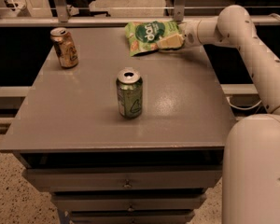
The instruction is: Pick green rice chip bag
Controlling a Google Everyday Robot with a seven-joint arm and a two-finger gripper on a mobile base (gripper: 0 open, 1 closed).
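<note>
Grey table [182,111], gripper [171,41] closing on green rice chip bag [147,35] at far edge

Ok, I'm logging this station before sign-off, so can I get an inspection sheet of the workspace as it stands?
Surface: grey table top, flat, with drawers below.
Job's things: green rice chip bag at the table's far right edge.
Clutter: green soda can upright mid-table; tan can upright at the far left corner.
Grippers: gripper at the bag's right end, against it.
Cables: white cable looping right of the table, under the arm.
Surroundings: metal rail behind the table; speckled floor.
</note>
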